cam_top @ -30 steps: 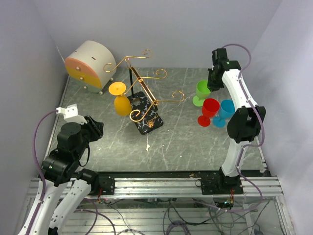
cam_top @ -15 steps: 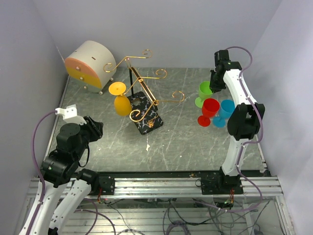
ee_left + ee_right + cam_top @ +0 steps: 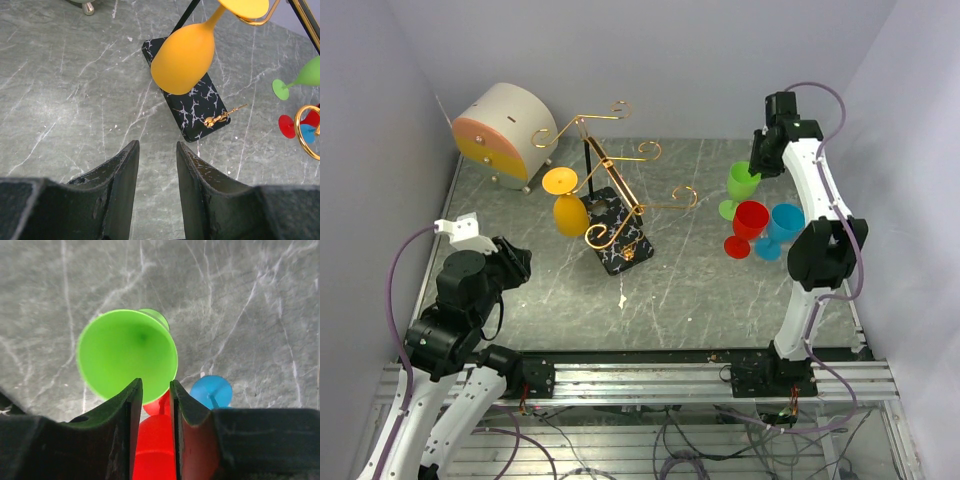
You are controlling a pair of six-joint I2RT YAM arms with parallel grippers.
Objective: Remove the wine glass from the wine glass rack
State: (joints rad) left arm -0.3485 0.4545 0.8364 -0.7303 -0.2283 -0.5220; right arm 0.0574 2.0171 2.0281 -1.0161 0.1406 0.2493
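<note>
Left of centre in the top view, the orange glass hangs bowl-down from the rack, its foot resting on a gold arm and its bowl beside the marble base. It is the only glass on the rack. The green glass, red glass and blue glass stand close together on the table at the right.

At upper right, the right gripper hovers just over the green glass's rim, jaws slightly parted with nothing between them. I judge that glass to be set down and released.

At lower left, the left gripper faces the orange glass from well apart, jaws about half open and empty.

The orange glass looks to be next. That calls for reaching in, closing on the stem or bowl, and sliding the foot along the arm to its open end before lifting. Otherwise it could snag and tip the rack.
</note>
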